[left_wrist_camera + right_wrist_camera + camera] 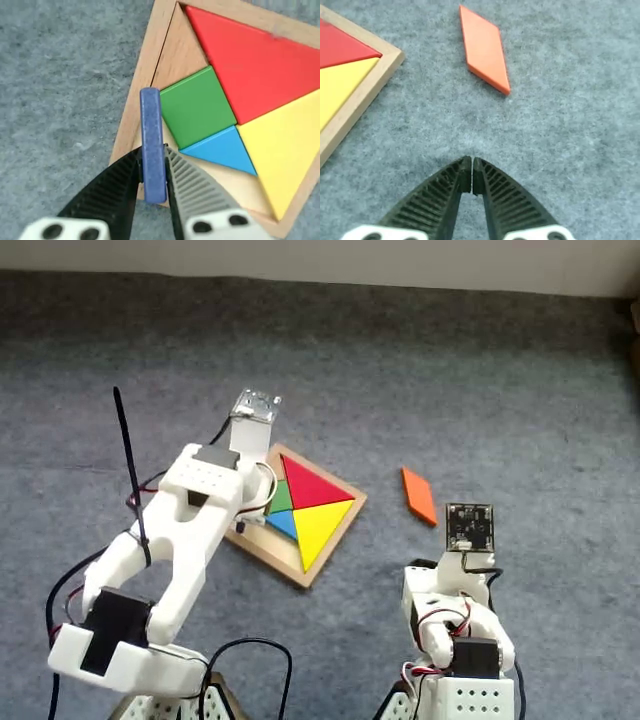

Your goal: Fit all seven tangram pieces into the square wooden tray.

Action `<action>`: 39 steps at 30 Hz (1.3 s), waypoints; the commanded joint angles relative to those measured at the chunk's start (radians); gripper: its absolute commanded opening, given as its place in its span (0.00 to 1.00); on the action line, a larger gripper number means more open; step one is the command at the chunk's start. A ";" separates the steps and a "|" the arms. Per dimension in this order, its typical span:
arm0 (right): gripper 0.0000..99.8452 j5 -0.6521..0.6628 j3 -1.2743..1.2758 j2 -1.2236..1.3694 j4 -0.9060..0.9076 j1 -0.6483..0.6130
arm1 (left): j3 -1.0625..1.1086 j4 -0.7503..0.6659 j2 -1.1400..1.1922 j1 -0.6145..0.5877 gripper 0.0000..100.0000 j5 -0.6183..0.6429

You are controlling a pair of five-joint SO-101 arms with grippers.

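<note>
The square wooden tray (262,548) lies mid-table and holds a red triangle (305,483), a yellow triangle (318,523), a green square (281,500) and a light blue triangle (283,525). In the left wrist view my left gripper (152,172) is shut on a dark blue piece (151,140), held on edge over the tray's rim (132,125) beside the green square (197,106). An orange parallelogram (419,495) lies on the carpet to the right of the tray. My right gripper (471,175) is shut on nothing, short of the orange parallelogram (484,47).
Grey carpet covers the table. The left arm's body (190,530) hangs over the tray's left side and hides part of it. The right arm (455,610) stands near the front edge. Open carpet lies at the back and far right.
</note>
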 commanded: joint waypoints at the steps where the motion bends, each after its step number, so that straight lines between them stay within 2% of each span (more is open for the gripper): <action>1: 0.03 -0.005 0.111 -0.021 -0.002 0.010 | 0.022 -0.043 -0.044 0.036 0.09 0.035; 6: 0.03 -0.005 0.111 -0.021 -0.002 0.010 | 0.024 -0.040 -0.044 0.033 0.17 0.081; 17: 0.03 -0.005 0.111 -0.021 -0.002 0.010 | 0.019 -0.037 -0.056 0.025 0.17 0.077; 27: 0.03 -0.005 0.111 -0.021 -0.002 0.010 | -0.019 -0.037 -0.056 -0.114 0.17 0.078; 39: 0.03 -0.005 0.111 -0.021 -0.002 0.010 | -0.021 -0.015 -0.056 -0.114 0.17 0.075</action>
